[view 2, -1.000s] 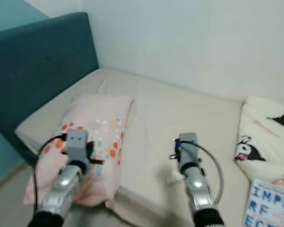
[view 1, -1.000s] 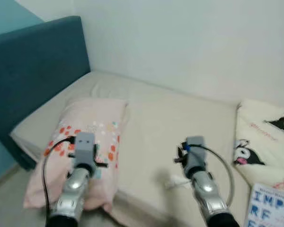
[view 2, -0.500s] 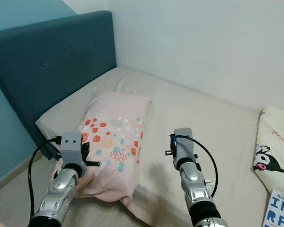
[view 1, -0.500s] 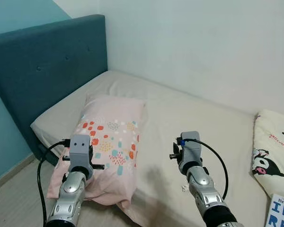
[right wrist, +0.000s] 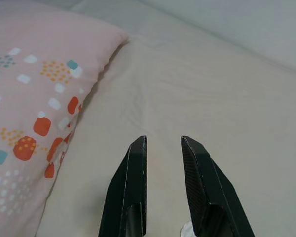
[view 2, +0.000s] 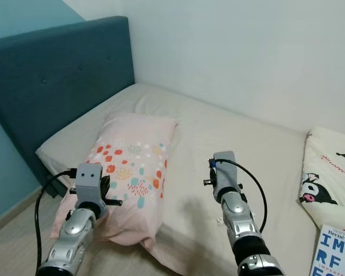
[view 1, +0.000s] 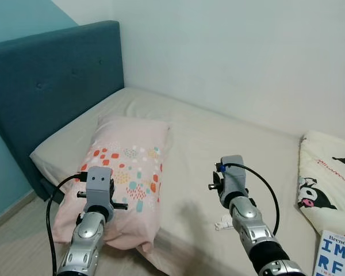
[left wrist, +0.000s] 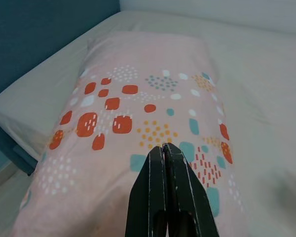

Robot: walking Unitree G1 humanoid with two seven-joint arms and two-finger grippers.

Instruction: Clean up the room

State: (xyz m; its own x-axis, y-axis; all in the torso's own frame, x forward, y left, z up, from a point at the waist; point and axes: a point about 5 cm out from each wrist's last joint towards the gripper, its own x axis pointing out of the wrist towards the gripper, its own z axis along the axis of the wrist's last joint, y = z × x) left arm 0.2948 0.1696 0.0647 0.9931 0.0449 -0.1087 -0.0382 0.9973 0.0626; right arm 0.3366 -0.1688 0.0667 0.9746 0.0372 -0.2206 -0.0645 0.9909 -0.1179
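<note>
We see the pink pillow w/ red, teal & orange spots lying on the bed, its near end hanging over the mattress edge, headboard to the left. Our left tool hovers well above the pillow, fingers pressed together, holding nothing. Our right tool hangs over bare sheet beside the pillow, fingers a narrow gap apart. A small white scrap lies near the right arm. At right: cartoon-print blanket & a book.
</note>
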